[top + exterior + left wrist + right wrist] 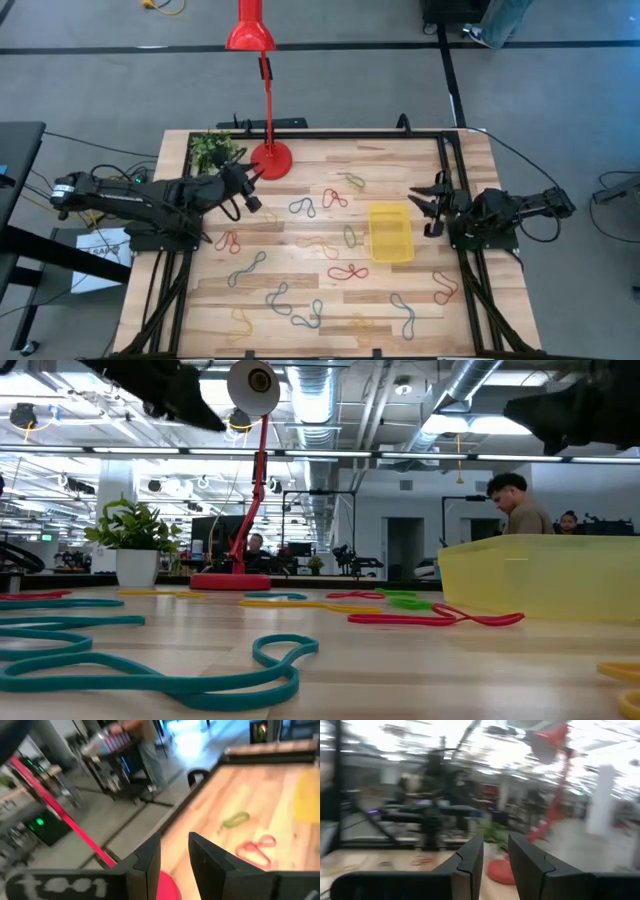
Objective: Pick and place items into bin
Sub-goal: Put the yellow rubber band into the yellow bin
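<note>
The left gripper (251, 172) hangs above the table's far left part, just beside the red lamp base (270, 159), its 2 fingers (148, 862) a narrow gap apart with nothing between them. The right gripper (428, 198) moves over the right edge of the table (200, 300), near the bin, its fingers (470, 857) likewise slightly parted and empty.

The wooden table carries everything else. A small potted plant (212, 150) stands at its far left corner. The bin (390, 232), a shallow yellow tray, sits right of centre and, as far as the high view shows, looks empty. The items (346, 272), thin coloured loops in red, blue, green and yellow, lie scattered flat on the wood all around the tray; a teal one (150, 675) lies closest to the low camera.
</note>
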